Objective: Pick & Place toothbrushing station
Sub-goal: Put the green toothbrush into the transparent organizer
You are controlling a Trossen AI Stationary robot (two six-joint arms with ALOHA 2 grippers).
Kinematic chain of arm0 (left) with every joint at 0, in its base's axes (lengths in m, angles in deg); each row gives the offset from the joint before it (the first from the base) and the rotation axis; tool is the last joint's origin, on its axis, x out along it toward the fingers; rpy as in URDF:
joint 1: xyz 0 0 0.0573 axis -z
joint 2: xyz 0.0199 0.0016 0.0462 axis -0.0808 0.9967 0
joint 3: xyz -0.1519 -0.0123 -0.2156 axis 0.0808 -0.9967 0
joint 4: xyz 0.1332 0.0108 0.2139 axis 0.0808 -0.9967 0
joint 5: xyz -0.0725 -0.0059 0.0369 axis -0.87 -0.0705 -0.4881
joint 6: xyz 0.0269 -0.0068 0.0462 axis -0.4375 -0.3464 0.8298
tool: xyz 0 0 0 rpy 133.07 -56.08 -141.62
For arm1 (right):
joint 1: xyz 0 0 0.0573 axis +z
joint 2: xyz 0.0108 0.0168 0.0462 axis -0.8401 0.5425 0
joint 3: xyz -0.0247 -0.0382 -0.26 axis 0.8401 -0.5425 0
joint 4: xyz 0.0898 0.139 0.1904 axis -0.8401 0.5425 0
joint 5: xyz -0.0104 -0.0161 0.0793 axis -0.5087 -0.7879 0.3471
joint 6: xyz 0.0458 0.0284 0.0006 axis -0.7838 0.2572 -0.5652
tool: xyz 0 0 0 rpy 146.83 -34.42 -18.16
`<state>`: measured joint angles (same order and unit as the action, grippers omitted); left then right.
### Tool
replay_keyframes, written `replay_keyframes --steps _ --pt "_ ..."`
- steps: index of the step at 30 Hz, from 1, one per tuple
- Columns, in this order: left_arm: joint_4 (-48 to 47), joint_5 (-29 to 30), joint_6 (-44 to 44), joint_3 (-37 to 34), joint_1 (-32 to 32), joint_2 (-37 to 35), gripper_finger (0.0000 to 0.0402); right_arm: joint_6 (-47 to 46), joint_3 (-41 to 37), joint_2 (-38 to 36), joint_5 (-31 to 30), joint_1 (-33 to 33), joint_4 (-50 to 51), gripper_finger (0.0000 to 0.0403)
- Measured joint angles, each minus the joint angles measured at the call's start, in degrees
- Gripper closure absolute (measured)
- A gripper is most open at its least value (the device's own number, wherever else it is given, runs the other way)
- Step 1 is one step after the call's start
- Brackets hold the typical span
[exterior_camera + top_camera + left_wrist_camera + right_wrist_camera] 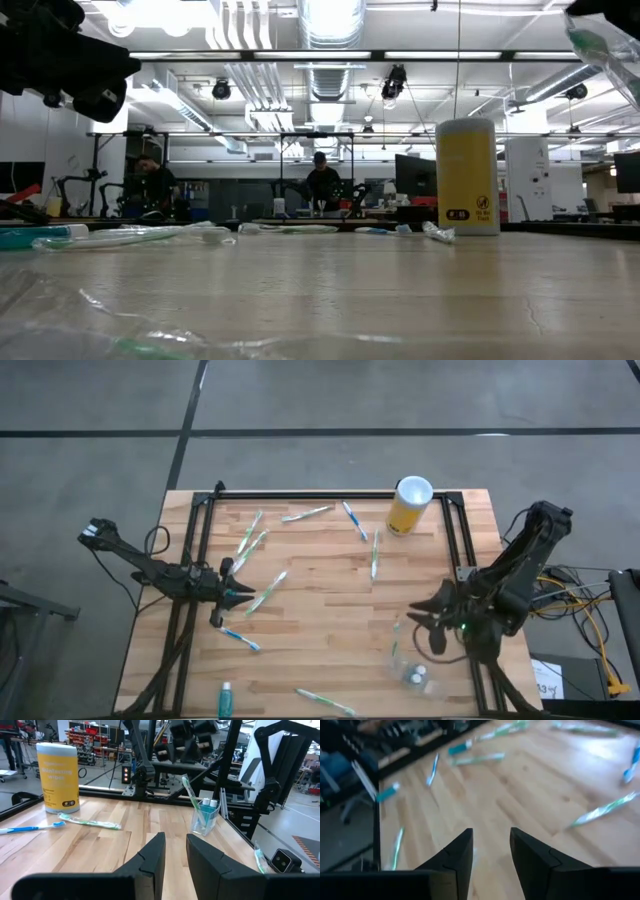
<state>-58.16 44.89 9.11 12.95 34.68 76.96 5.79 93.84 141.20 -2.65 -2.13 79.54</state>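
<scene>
Clear plastic cup (411,665) stands at the table's near right, just beside the right gripper (428,628), jaws parted and empty; the left gripper (231,593), also open, waits among scattered toothbrushes (264,596).

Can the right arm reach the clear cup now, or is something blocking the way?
Probably yes. The right gripper hangs open close beside the cup near the table's right front corner. The cup already holds a toothbrush and tubes, and nothing shows between the gripper and it. The left gripper is far across the table.
</scene>
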Motion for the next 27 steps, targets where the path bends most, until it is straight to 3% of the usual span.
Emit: replay_keyframes --steps 7,17,27 --pt "0.0 0.0 0.0 0.0 0.0 0.0 0.0319 -0.1 0.0 -7.4 -3.5 -4.1 3.2 0.0275" --pt "0.0 0.0 0.0 0.0 0.0 0.0 0.0319 -0.8 0.0 -11.9 -0.6 -18.7 2.7 0.0275" --pt "0.0 0.0 0.0 0.0 0.0 0.0 0.0319 7.7 0.0 -9.3 24.0 -43.4 -3.2 0.0275"
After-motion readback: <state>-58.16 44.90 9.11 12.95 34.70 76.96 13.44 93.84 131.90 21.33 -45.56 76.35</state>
